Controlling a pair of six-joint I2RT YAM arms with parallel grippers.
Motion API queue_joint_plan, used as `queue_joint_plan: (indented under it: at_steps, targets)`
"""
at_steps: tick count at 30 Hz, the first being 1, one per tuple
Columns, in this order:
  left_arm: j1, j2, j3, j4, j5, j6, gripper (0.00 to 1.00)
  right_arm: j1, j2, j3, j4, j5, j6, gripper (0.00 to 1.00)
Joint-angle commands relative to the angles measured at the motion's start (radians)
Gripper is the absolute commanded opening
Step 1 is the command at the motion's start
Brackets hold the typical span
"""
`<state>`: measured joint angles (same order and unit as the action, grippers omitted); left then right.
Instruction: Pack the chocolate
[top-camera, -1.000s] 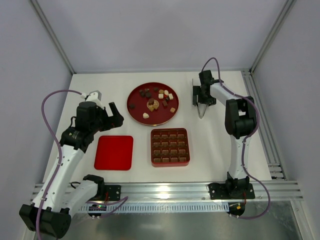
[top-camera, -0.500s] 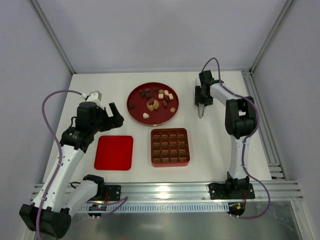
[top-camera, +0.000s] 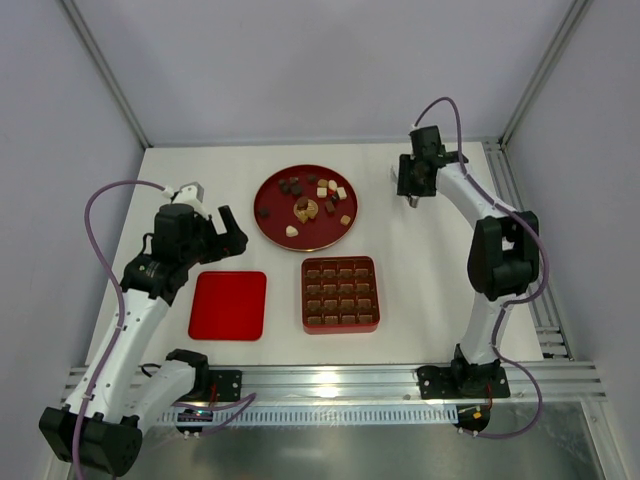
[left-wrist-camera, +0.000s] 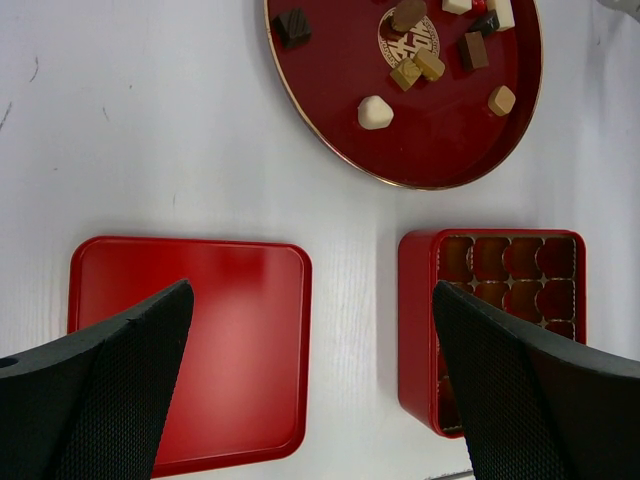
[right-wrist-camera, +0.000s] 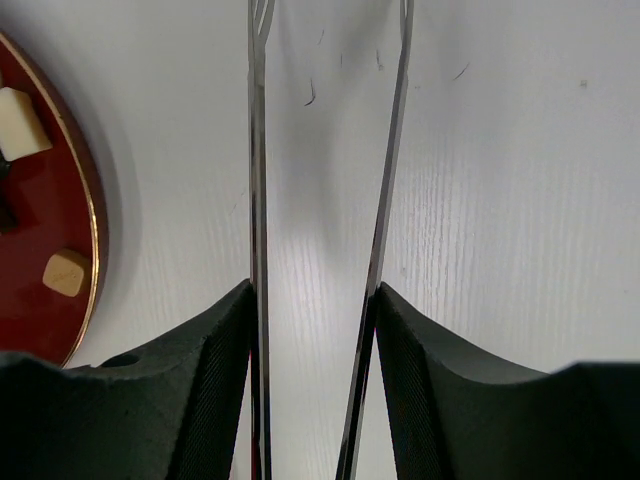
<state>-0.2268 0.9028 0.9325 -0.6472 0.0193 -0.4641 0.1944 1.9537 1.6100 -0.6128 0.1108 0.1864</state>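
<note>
The chocolate (left-wrist-camera: 375, 112) is scattered on the round red plate (top-camera: 272, 228), behind the red box (top-camera: 340, 295), while metal tweezers (right-wrist-camera: 257, 200) are clamped in the right gripper (right-wrist-camera: 312, 420) beside the plate, and the left gripper (left-wrist-camera: 310, 400) is spread wide above the red lid (top-camera: 228, 305).

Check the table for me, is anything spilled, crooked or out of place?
Nothing stands out. The chocolate pieces all sit on the round red plate, none on the table. The red box and its lid lie flat side by side. The right gripper holds metal tongs beside the plate.
</note>
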Motion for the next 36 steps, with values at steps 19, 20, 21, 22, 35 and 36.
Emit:
queue_joint_plan:
  at_steps: [19,20,21,22,35,36]
  targets:
    - [0.003,-0.001,0.003,0.018,0.005,0.001,1.0,0.089,-0.312,-0.104,-0.028,0.015,0.03,0.45]
    - [0.001,-0.004,0.003,0.017,0.007,0.002,1.0,0.103,-0.326,-0.105,-0.033,0.02,0.034,0.44]
    - [0.003,-0.004,0.003,0.02,0.007,0.002,1.0,0.12,-0.334,-0.105,-0.039,0.024,0.038,0.43]
    - [0.003,-0.002,0.003,0.018,0.007,0.002,1.0,0.134,-0.34,-0.108,-0.041,0.029,0.039,0.43]
    - [0.003,-0.004,0.003,0.018,0.01,0.001,1.0,0.376,-0.374,-0.136,-0.033,0.009,0.113,0.41]
    - [0.001,-0.002,0.003,0.018,0.01,0.001,1.0,0.39,-0.366,-0.134,-0.033,0.013,0.113,0.41]
